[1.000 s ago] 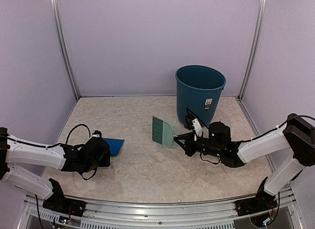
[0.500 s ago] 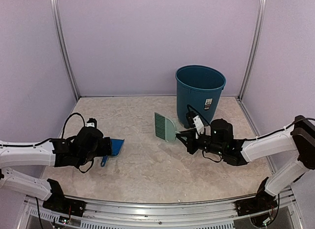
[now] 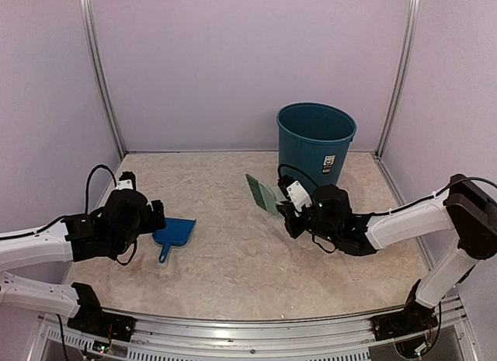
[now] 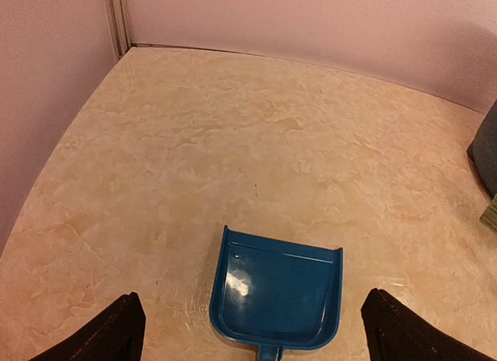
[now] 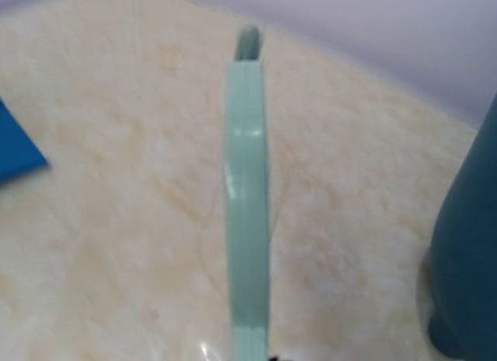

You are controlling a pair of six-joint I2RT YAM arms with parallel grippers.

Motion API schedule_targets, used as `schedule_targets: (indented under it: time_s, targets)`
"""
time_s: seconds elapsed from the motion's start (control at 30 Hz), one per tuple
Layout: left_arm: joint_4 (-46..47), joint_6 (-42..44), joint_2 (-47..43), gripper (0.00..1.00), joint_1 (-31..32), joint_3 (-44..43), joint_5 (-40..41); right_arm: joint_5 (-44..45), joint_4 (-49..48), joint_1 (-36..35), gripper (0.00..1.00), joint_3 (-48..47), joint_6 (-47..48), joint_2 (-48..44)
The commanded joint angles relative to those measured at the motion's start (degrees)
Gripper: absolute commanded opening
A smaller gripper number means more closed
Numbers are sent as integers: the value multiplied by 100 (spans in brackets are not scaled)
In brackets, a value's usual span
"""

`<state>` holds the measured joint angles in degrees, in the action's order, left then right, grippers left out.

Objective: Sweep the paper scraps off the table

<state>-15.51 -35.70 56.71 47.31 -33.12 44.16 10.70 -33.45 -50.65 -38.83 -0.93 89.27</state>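
Observation:
No paper scraps show in any view of the beige table (image 3: pixel 233 275). The blue dustpan (image 3: pixel 175 230) lies flat on the table at the left, its inside bare (image 4: pixel 278 293). My left gripper (image 3: pixel 153 217) hovers just behind the dustpan's handle, open, with both dark fingers (image 4: pixel 124 331) spread wide of the pan and touching nothing. My right gripper (image 3: pixel 290 209) is shut on the handle of the pale green hand brush (image 3: pixel 262 192). The brush (image 5: pixel 247 190) points away from the wrist camera, edge-on and lifted over the table's middle.
A tall teal bin (image 3: pixel 315 142) stands at the back right, close behind the right arm, and fills the right edge of the right wrist view (image 5: pixel 466 244). Lilac walls enclose the table. A silver rail (image 3: pixel 248 330) runs along the near edge.
My left gripper has opened, let go of the dustpan and drawn back to the left; the pan now lies on the table. My right gripper has rotated nearly in place, turning the brush edge-on.

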Motion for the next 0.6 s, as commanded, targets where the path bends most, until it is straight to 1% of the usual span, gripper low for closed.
schedule_targets:
  time_s: [0.0,0.17,0.23,0.27,0.37,0.4,0.5,0.57]
  targets:
    - [3,138,-306,97,-37,142,289,502,309,-224,0,-358,499,566]
    - [29,177,-371,97,-46,174,317,476,882,-425,0,-904,551,1214]
    - [26,178,-341,97,-55,170,342,312,911,-477,1,-945,527,1351]
    - [27,178,-331,96,-55,166,351,185,888,-488,5,-924,472,1364]
    - [30,178,-269,96,-64,160,381,-263,718,-491,30,-812,321,1272]
    - [30,170,-242,96,-64,155,383,-378,673,-488,35,-796,269,1228]
    - [40,185,-214,96,-72,136,375,-595,617,-481,44,-792,154,1113]
    - [40,201,-213,96,-73,126,366,-670,621,-472,46,-808,118,1050]
